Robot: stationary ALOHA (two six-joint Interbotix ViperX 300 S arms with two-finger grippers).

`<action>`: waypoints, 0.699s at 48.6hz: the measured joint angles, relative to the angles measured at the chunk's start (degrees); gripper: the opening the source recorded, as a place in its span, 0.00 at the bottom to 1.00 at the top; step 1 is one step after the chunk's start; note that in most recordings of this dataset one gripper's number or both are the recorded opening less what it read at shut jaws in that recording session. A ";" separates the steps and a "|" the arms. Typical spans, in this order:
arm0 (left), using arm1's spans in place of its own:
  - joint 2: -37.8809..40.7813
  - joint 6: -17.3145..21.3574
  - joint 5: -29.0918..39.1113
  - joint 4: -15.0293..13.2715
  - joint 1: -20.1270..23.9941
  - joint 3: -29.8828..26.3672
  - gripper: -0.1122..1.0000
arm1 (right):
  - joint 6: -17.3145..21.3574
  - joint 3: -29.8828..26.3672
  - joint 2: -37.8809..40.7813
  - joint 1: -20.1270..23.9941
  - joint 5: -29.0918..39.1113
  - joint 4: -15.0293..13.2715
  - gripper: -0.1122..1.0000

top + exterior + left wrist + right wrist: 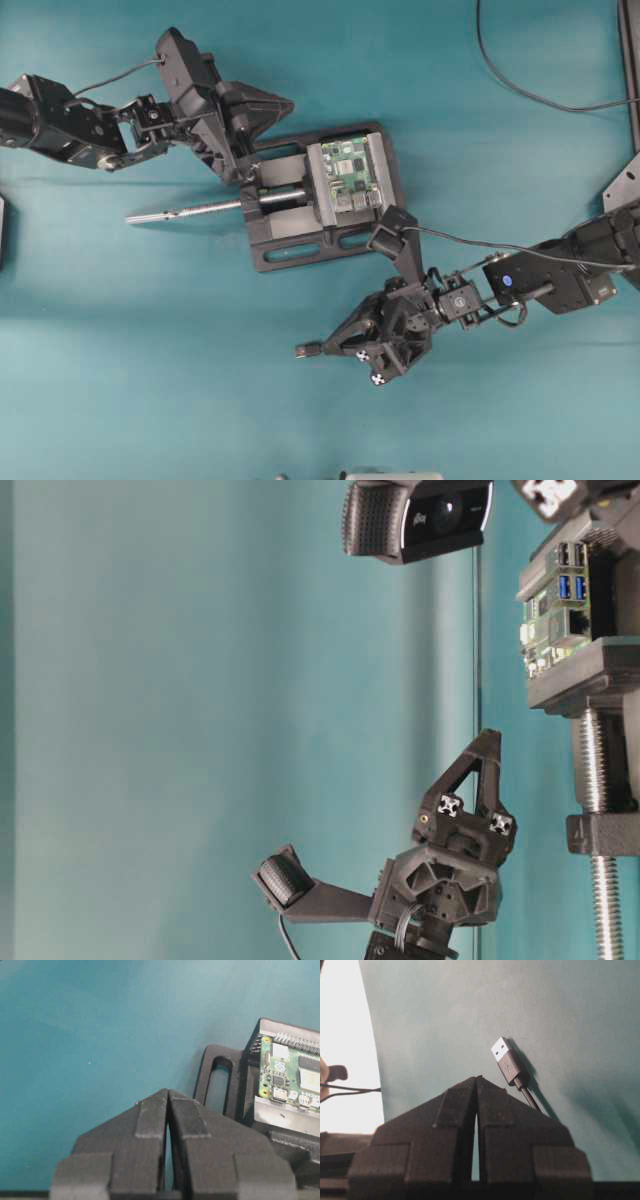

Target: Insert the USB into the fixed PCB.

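The fixed PCB is a green board clamped in a black vise at mid-table; it also shows as the PCB at the right of the left wrist view and the PCB with blue ports facing out. The USB lies loose on the teal table, just past my right gripper's tips. In the right wrist view the USB rests ahead and right of the right gripper, which is shut and empty; the cable runs behind its right finger. My left gripper hovers shut and empty at the vise's back-left corner.
The vise's long metal screw sticks out to the left. A thicker black cable curves across the back right. A black frame stands at the right edge, and a pale object sits at the front edge.
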 measured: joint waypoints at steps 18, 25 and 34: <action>-9.32 0.09 6.68 1.32 -1.14 0.35 0.11 | 2.81 -0.18 -3.87 0.70 7.03 -0.09 0.10; -16.35 0.00 10.72 1.32 -2.81 2.90 0.11 | 5.19 -2.46 -6.68 0.88 16.17 -0.09 0.10; -22.94 0.00 17.23 1.32 -4.75 5.71 0.12 | 3.78 -3.78 -7.29 0.79 20.65 -0.44 0.10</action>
